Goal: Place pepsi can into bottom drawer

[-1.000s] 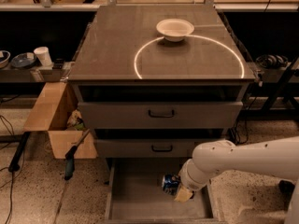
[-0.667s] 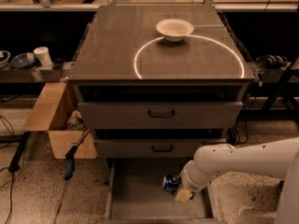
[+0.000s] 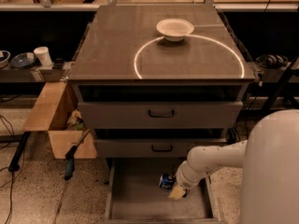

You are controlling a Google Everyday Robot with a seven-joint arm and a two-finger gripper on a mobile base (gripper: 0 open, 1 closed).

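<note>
The pepsi can (image 3: 166, 181), blue with a silver end, is held on its side by my gripper over the open bottom drawer (image 3: 135, 202), right of the middle of its grey floor. My gripper (image 3: 174, 189) reaches over the drawer from the right on a white arm and is right at the can, its cream-coloured fingertips (image 3: 177, 193) holding the can's right end.
Two upper grey drawers with black handles (image 3: 161, 113) are pushed in above. A white bowl (image 3: 174, 29) sits on the cabinet top. An open cardboard box (image 3: 53, 120) and a long-handled tool (image 3: 72, 155) are on the floor at left. A white cup (image 3: 43, 56) stands on a left shelf.
The arm has shifted slightly; its bulk now fills more of the right edge. The can and gripper have moved down and a little to the left.
</note>
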